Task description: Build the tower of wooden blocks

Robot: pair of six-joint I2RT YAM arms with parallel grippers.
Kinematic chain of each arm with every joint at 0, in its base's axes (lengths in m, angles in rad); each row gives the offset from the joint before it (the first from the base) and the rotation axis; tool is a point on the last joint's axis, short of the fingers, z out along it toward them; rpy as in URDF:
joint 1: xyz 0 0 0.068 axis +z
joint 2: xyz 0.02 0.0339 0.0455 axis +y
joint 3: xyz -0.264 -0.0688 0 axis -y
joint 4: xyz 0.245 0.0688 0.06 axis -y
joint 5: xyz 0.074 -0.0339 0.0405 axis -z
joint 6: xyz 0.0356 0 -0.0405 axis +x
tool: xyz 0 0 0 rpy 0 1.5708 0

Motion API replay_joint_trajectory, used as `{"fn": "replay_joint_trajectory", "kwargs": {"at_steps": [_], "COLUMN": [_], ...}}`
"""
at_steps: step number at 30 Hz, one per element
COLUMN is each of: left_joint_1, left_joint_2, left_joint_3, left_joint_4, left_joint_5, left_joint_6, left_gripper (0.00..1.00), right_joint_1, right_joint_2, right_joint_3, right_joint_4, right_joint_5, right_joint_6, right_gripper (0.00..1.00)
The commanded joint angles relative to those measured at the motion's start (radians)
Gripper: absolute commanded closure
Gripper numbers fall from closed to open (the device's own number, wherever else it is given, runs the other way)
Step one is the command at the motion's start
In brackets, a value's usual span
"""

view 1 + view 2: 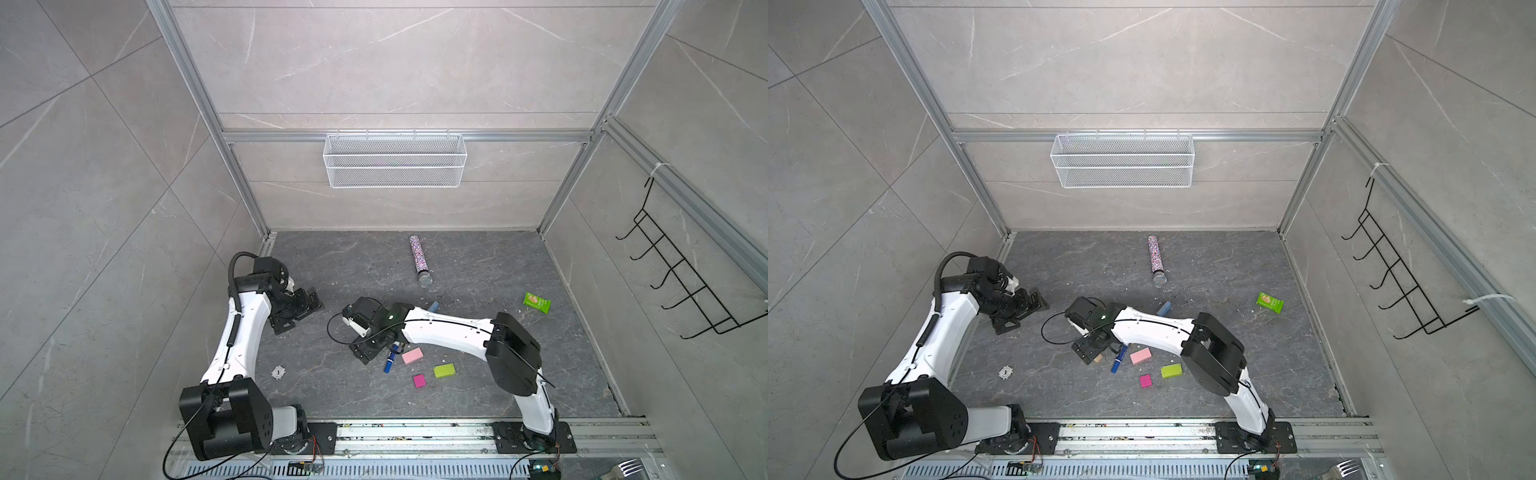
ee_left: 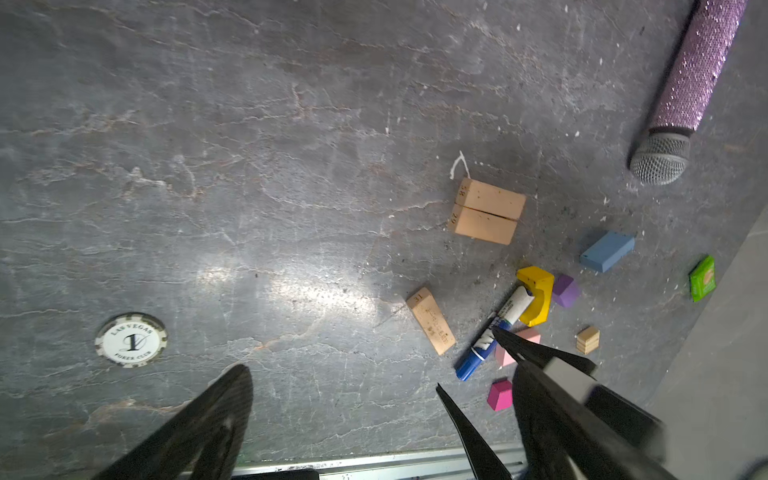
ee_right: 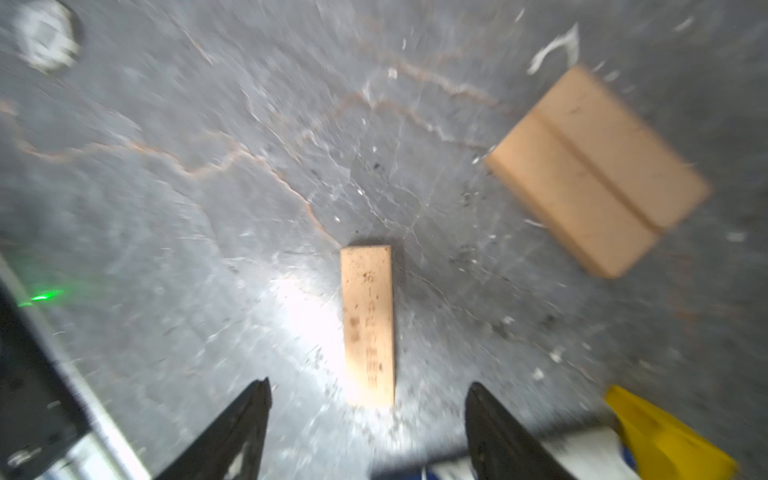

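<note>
top views: high, looking down, whole scene | wrists: close, downward, sharing paired tan bars (image 2: 487, 211)

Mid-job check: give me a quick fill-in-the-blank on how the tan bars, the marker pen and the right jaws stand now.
1. The two plain tan wooden bars lie side by side, ____ each other.
2. The right gripper has its jaws ____, clear of the single tan wooden bar lying flat.
3. The blue-and-white marker pen has its white end against the ____ wooden arch.
Missing words: touching; open; yellow.
</note>
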Motion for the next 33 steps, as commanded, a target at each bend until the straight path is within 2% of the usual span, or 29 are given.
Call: {"fn": "replay_joint_trajectory", "kwargs": {"at_steps": [1,3,5,9,11,16,20,23,29,33], "left_joint_1": [-0.065,-0.12,-0.169,-0.272,-0.329,-0.416,-0.5,-0.537,-0.62,-0.639], "left_joint_2": [0.01,0.017,0.03,0.064,0.084,0.12,0.14,0.171,0.224,0.237], "left_joint_3": [0.047,0.056,0.066,0.076,0.07,0.034,0.0,-0.013,-0.068,-0.116], "left_joint_4": [0.007,0.017,0.022,0.05,0.077,0.136,0.172,0.173,0.243,0.293], "left_joint_5": [-0.001,-0.028,-0.048,-0.015,-0.024,-0.051,-0.114,-0.189,-0.25,-0.273], "left_joint_6": [-0.001,0.0,0.003,0.025,0.034,0.077,0.155,0.166,0.175,0.16], "left_gripper": [0.01,0.0,0.0,0.0,0.0,0.0,0.0,0.0,0.0,0.0], "right_joint_1": [-0.015,-0.029,-0.045,-0.086,-0.116,-0.178,-0.217,-0.239,-0.265,-0.273], "right_joint_2": [-0.115,-0.182,-0.252,-0.372,-0.424,-0.538,-0.615,-0.656,-0.7,-0.702], "right_joint_3": [-0.056,-0.119,-0.178,-0.253,-0.281,-0.343,-0.396,-0.428,-0.478,-0.485], "right_joint_4": [-0.028,-0.01,0.007,-0.004,-0.012,0.0,0.0,-0.003,-0.004,-0.014], "right_joint_5": [0.028,0.023,0.012,-0.008,-0.058,-0.188,-0.223,-0.234,-0.246,-0.253], "right_joint_6": [0.045,0.064,0.078,0.089,0.09,0.088,0.088,0.087,0.084,0.074], "right_gripper": [0.21,0.09,0.01,0.01,0.01,0.01,0.01,0.01,0.01,0.01]}}
